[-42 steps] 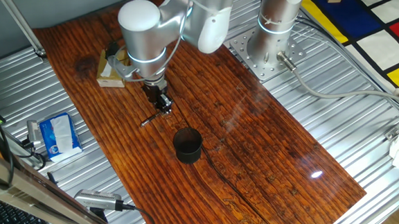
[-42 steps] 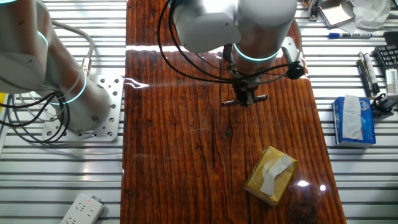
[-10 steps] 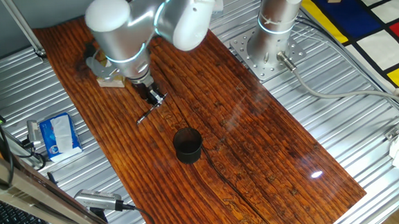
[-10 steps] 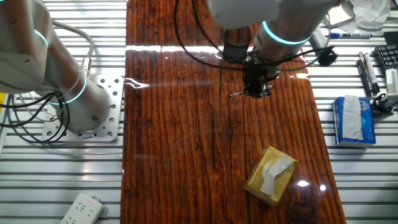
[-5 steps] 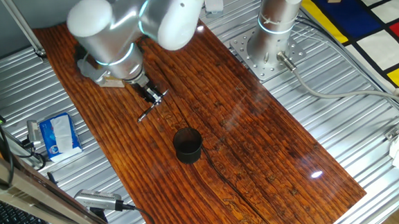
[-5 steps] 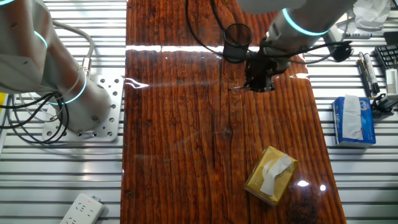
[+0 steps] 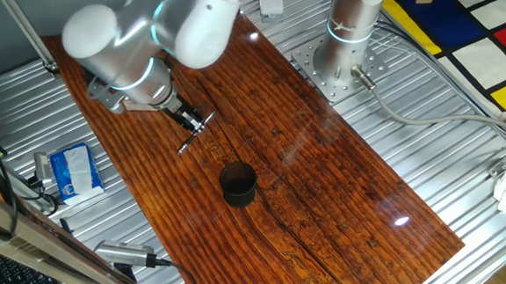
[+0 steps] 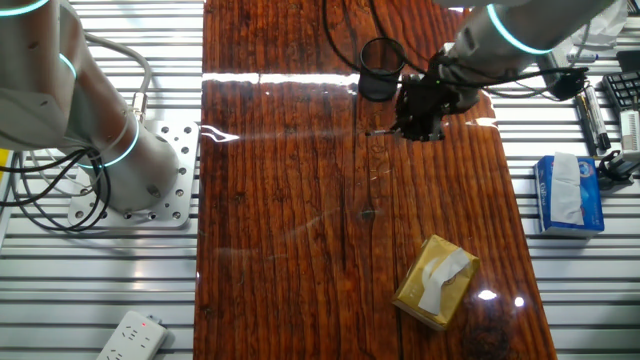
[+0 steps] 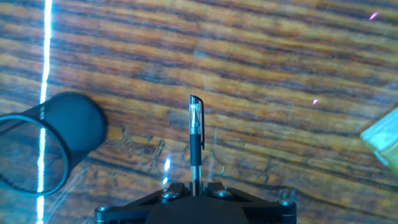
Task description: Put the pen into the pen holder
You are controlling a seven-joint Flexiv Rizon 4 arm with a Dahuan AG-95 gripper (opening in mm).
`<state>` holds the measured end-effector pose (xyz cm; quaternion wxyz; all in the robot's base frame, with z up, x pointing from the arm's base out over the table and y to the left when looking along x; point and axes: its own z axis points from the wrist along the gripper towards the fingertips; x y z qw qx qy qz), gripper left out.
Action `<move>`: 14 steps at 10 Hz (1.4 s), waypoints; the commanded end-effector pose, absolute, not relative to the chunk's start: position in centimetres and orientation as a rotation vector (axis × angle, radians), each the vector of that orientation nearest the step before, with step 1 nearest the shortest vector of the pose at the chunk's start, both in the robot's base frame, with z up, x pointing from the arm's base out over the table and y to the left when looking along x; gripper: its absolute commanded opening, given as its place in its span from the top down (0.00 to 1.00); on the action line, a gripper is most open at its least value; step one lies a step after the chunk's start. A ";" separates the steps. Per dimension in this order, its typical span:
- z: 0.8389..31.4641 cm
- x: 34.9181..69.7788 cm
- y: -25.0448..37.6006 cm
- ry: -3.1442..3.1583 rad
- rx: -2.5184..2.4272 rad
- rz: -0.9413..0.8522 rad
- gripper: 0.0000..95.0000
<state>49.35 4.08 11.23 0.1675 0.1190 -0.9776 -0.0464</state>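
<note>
Your gripper [image 9: 196,185] is clamped on the pen [image 9: 196,142], holding it above the wooden table [image 7: 326,181], off to one side of the pen holder [image 7: 238,184]. Around you sit a tan box [image 8: 434,282] and a blue tissue pack [image 7: 72,170]; neither lies between pen and holder.

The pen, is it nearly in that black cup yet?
Partly. Picking up looks done: the gripper is shut on the pen, holding it near its middle above the wooden table. What remains is carrying it over the black cup, which stands upright off to the side, and dropping it in.
</note>
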 end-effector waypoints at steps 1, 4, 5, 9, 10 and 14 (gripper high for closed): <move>11.6 49.1 4.3 -2.762 0.326 -0.155 1.00; 11.8 49.1 4.3 -2.726 0.280 -0.225 1.00; 11.8 49.1 4.3 -2.727 0.273 -0.217 1.00; 11.8 49.1 4.3 -2.727 0.281 -0.211 1.00; 11.8 49.1 4.3 -2.727 0.282 -0.211 1.00; 11.8 49.1 4.3 -2.713 0.350 -0.189 1.00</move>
